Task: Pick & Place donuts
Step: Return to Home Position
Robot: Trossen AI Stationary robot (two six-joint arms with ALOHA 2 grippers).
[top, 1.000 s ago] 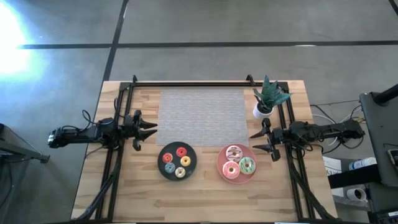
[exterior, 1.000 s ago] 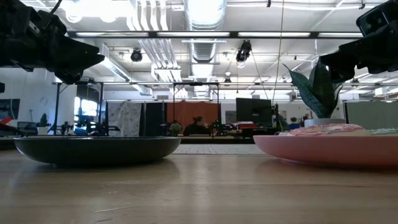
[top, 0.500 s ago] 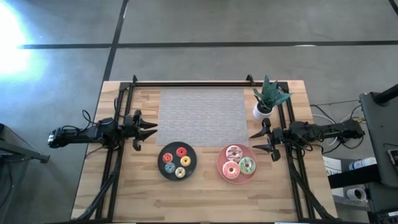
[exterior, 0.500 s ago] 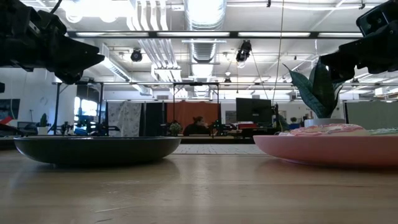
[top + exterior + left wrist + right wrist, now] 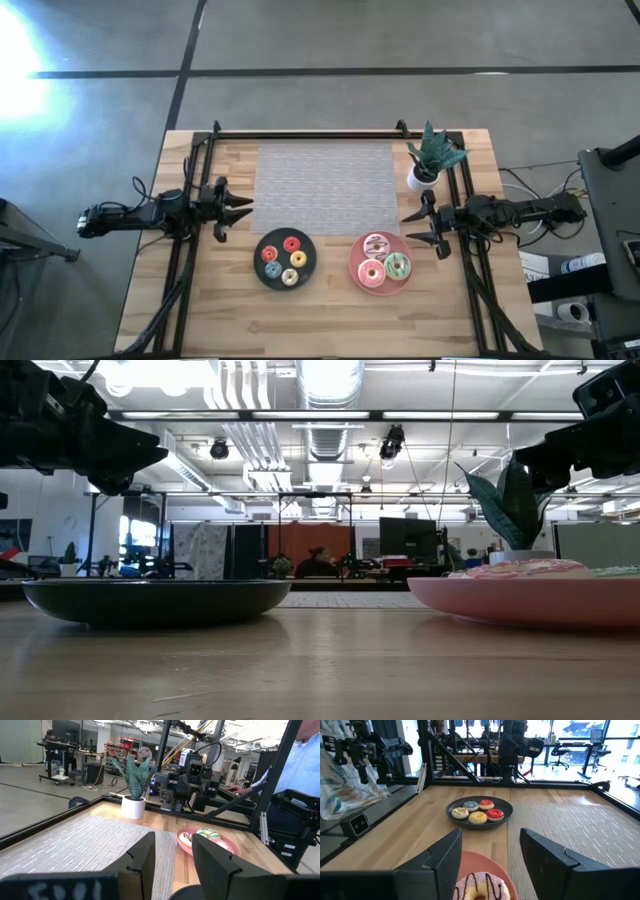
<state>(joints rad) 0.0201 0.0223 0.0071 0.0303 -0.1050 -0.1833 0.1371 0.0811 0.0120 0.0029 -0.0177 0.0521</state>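
Nothing has moved: the left pincer (image 5: 240,208), mid left, and right pincer (image 5: 412,227), mid right, hover empty with fingers apart. Five small donuts (image 5: 291,243) sit on the black plate (image 5: 310,265), three frosted donuts (image 5: 397,266) on the pink plate (image 5: 355,258), lower centre, so placing looks finished.

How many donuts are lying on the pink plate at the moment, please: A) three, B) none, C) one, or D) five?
A: the high view shows three frosted donuts resting together on the pink plate.
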